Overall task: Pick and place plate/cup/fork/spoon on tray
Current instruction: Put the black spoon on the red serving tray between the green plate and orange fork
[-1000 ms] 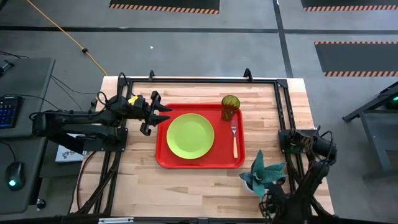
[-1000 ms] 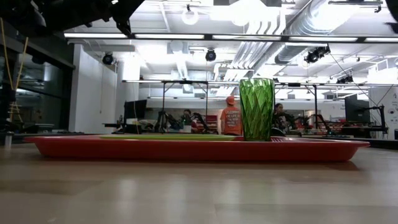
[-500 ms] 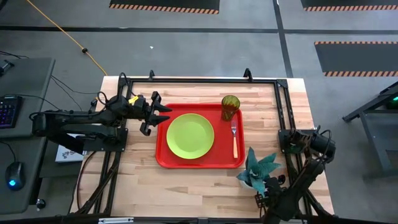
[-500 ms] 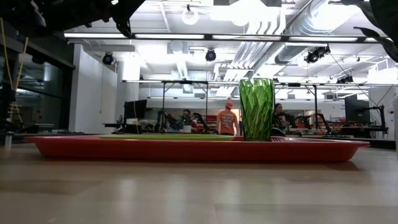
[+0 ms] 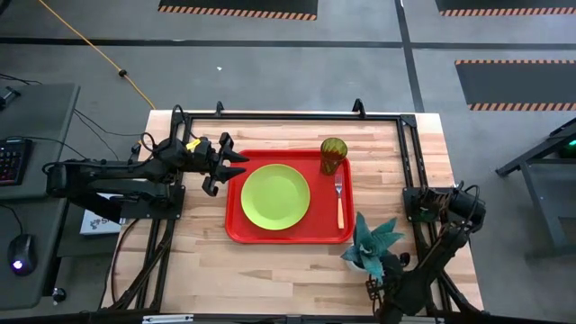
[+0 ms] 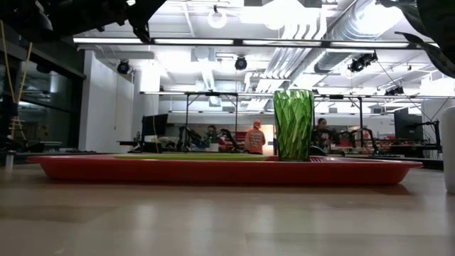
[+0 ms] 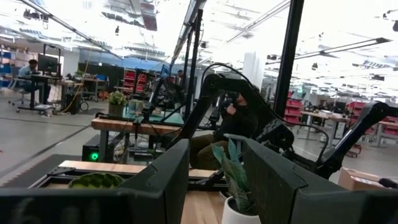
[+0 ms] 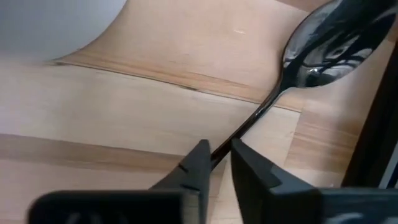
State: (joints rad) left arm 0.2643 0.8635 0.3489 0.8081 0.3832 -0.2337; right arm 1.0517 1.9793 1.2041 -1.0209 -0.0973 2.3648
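The red tray [image 5: 236, 225] lies mid-table with the lime-green plate [image 5: 275, 196], the fork [image 5: 339, 200] and the green cup [image 5: 334, 155] on it; the cup stands at its far right corner. The dark spoon [image 8: 329, 50] lies on the bare wood near the table's near right corner and shows best in the right wrist view. My right gripper [image 8: 216, 163] points down there, shut on the spoon. My left gripper [image 5: 229, 166] hangs open over the tray's left edge, with nothing between its fingers. My right gripper pinches the spoon's thin handle [image 8: 231, 142] between its two fingers, well back from the bowl. The fingers come from above, pointing down, and lie across the handle. The spoon lies flat on the table, bowl up.
A teal spiky plant [image 5: 371, 241] in a white pot [image 6: 449, 149] stands just off the tray's near right corner, close to my right arm [image 5: 414, 270]. A black frame rail runs along the table's edges. Bare wood lies in front of the tray.
My right arm has come down toward the table at the near right corner. The teal plant has slid toward the table's left, nearer the tray's near right corner; its pot now shows at the right edge of the low view.
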